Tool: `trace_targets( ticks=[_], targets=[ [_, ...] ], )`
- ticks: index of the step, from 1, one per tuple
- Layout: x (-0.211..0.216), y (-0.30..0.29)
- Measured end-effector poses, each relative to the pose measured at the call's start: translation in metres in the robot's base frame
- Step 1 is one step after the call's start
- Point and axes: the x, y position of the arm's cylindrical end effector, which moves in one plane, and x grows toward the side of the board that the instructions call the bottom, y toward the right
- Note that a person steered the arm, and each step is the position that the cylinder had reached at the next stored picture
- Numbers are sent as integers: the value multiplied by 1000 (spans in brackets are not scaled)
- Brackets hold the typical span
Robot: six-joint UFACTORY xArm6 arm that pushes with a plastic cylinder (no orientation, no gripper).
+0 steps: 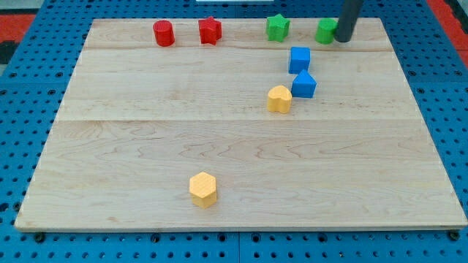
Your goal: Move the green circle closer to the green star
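The green circle [326, 31] sits near the view's top edge of the board, towards the right, and your tip [341, 41] is pressed against its right side, partly hiding it. The green star [277, 27] lies to the view's left of it in the same row, apart, with bare wood between them. You have no gripper here, so there is nothing open or closed to report: the rod simply leans on the block.

In this one camera view, the risk is the line of push. If your tip meets the circle off-centre, the round block will likely roll around the rod and slip towards the board's top edge [241, 20], which is very close. Push too long and the circle may knock the star leftward towards the red star [210, 31] and red circle [163, 33].

The two blue blocks [300, 60] [303, 85] and a yellow block [278, 98] sit below the row, out of the path. Another yellow block [203, 189] lies well apart, near the bottom.

The surface is pale planked wood, resting on a blue perforated base [29, 88].
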Motion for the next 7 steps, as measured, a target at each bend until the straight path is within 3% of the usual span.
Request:
trace_targets(
  ticks=[2, 3, 4, 6, 7],
  targets=[
    [0, -12],
    [-13, 25],
    [-34, 15],
    [-34, -105],
    [-34, -109]
  ],
)
